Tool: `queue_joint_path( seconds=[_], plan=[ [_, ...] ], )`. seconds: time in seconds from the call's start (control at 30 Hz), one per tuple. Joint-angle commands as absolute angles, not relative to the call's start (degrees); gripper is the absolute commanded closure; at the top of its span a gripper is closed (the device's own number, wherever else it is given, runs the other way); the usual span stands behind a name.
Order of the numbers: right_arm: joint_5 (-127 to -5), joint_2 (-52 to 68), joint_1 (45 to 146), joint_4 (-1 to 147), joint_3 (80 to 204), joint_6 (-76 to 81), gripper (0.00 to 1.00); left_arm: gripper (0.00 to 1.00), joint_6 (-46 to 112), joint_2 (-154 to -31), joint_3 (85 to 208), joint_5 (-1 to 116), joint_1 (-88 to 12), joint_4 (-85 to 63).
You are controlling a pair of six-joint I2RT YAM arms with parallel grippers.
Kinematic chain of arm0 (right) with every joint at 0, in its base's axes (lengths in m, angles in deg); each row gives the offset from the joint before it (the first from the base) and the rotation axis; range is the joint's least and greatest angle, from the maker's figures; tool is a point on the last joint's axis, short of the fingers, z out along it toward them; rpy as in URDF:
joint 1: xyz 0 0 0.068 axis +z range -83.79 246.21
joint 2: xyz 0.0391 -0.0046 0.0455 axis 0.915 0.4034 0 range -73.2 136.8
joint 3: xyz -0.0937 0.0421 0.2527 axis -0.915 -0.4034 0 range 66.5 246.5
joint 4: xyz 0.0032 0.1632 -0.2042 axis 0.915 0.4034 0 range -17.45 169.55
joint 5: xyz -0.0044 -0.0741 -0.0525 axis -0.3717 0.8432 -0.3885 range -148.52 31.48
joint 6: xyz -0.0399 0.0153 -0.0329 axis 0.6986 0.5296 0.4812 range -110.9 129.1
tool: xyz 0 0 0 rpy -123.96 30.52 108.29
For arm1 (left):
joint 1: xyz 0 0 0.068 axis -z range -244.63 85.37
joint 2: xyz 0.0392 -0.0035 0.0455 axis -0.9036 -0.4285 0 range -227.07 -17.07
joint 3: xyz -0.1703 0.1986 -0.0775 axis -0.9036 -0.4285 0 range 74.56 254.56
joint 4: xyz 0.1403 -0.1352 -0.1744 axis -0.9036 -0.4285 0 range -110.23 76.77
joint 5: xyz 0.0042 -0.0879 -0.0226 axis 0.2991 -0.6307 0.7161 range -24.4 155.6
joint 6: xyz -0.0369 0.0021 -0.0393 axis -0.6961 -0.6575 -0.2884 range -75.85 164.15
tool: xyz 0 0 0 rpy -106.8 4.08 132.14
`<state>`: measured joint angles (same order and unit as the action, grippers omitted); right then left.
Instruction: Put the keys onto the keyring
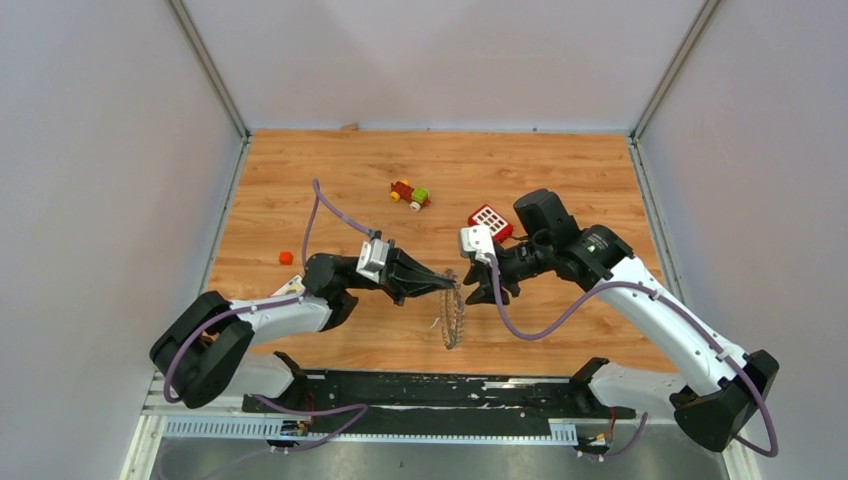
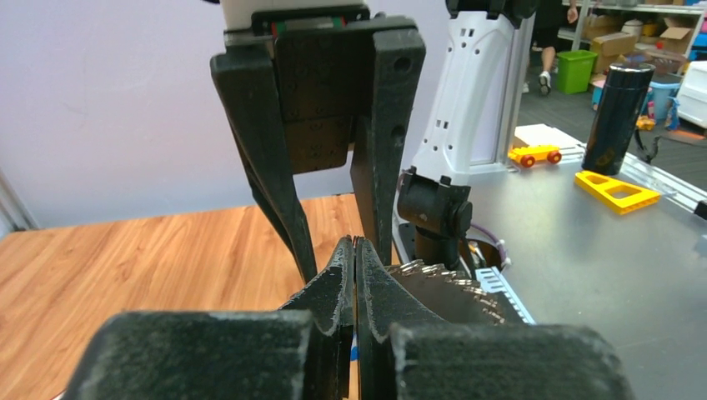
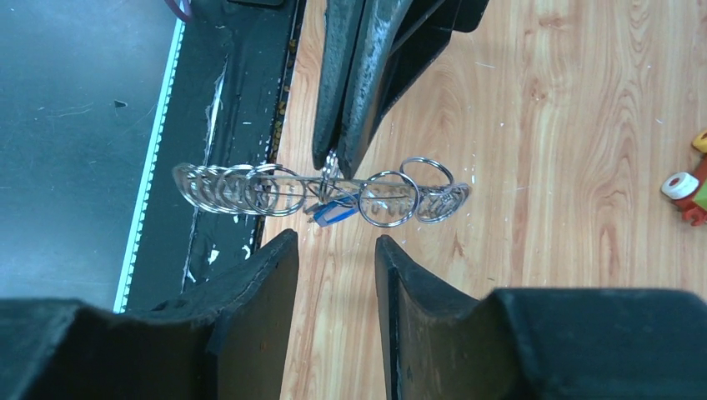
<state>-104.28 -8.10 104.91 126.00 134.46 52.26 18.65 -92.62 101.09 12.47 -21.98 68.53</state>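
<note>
The keyring hangs edge-on high above the wood, a metal ring fringed with small silver rings. My left gripper is shut on its top edge; in the left wrist view its fingers are pressed together, with the ring's fringe to the right. A blue-headed piece hangs at the ring's middle, just under the left fingers. My right gripper is open and empty; it faces the ring from the right, a short gap short of the blue piece. The dark key does not show clearly.
A red block with white squares lies behind the right wrist. A red-yellow-green toy sits mid-table at the back and shows at the right wrist view's edge. A small orange block lies at the left. The black rail runs along the near edge.
</note>
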Motion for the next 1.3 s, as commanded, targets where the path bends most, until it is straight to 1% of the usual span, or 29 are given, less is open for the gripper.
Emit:
queue_joint_path(
  seconds=[0.0,0.17,0.43,0.63,0.97,1.07,1.13,1.2,1.27],
  plan=[
    [-108.03,-9.06,104.66,122.13,133.06,53.17,0.61,1.0,16.01,-93.06,101.15,12.03,-22.27,76.37],
    [-110.89,-8.12,104.64,122.04,132.84,53.34,0.62,1.0,15.04,-94.09,101.06,11.48,-22.19,78.69],
    [-113.3,-9.26,104.66,118.12,128.62,53.29,0.54,1.0,15.59,-93.65,100.89,11.65,-22.2,78.7],
    [-110.89,-10.25,104.62,113.2,125.73,50.7,0.56,1.0,15.34,-93.71,100.93,11.75,-22.19,78.71],
    [-110.4,-10.45,104.62,108.64,123.3,48.62,0.56,1.0,15.09,-93.49,101.02,11.93,-22.23,78.7],
    [-110.46,-10.62,104.63,108.12,122.81,48.56,0.57,1.0,15.19,-93.45,100.93,12.0,-22.2,78.7],
    [-110.46,-10.87,104.64,107.77,122.54,48.57,0.6,1.0,15.2,-93.53,100.93,12.07,-22.19,78.73],
    [-110.45,-11.01,104.62,107.46,122.27,48.56,0.63,1.0,15.22,-93.52,100.93,12.16,-22.18,78.7],
    [-110.38,-11.09,104.68,107.05,122.09,48.43,0.68,1.0,15.16,-93.59,100.93,12.21,-22.14,78.7]
  ],
)
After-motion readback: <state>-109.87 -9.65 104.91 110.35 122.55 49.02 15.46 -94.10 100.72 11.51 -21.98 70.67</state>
